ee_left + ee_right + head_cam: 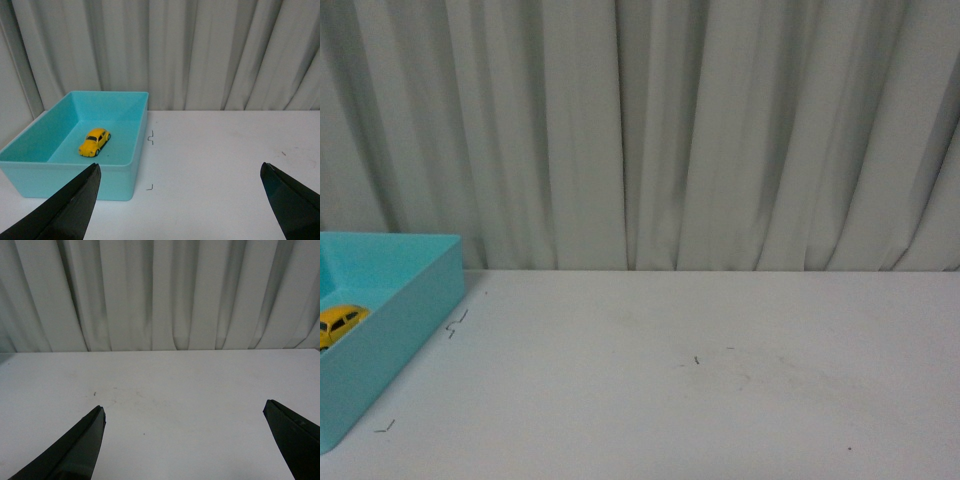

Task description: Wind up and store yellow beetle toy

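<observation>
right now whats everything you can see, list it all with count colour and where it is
yellow beetle toy: one, yellow with dark windows, on the floor of the bin, on its wheels
bin: one, turquoise, open-topped, on the table at the robot's left
table: one, white, with a few small dark marks, some near the bin
curtain: one, pale grey, pleated, behind the table
left gripper: one, black fingers, open, holding nothing, back from the bin over the table
right gripper: one, black fingers, open, holding nothing, over bare table
</observation>
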### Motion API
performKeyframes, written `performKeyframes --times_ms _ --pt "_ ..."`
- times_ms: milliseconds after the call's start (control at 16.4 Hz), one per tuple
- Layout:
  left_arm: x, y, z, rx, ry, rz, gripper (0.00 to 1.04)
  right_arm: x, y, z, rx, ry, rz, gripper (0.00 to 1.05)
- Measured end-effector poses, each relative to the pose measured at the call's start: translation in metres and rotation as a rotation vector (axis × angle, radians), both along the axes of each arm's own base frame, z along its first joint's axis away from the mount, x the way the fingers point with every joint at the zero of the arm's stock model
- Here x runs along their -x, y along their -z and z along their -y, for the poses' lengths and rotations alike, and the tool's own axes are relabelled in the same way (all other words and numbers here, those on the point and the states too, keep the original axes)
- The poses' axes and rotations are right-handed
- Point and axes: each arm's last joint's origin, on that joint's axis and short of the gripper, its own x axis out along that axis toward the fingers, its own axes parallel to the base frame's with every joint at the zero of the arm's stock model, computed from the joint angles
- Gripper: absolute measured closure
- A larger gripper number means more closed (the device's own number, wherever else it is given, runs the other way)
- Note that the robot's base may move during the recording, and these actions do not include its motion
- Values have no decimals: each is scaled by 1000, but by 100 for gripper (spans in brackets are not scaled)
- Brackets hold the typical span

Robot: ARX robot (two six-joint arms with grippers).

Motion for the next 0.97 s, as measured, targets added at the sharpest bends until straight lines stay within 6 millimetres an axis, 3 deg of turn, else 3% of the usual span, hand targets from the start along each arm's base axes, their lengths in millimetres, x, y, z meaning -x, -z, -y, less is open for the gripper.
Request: performKeyframes --times_ms 974 --pt "0 0 0 0 1 0 7 0 0 0 0 0 1 7"
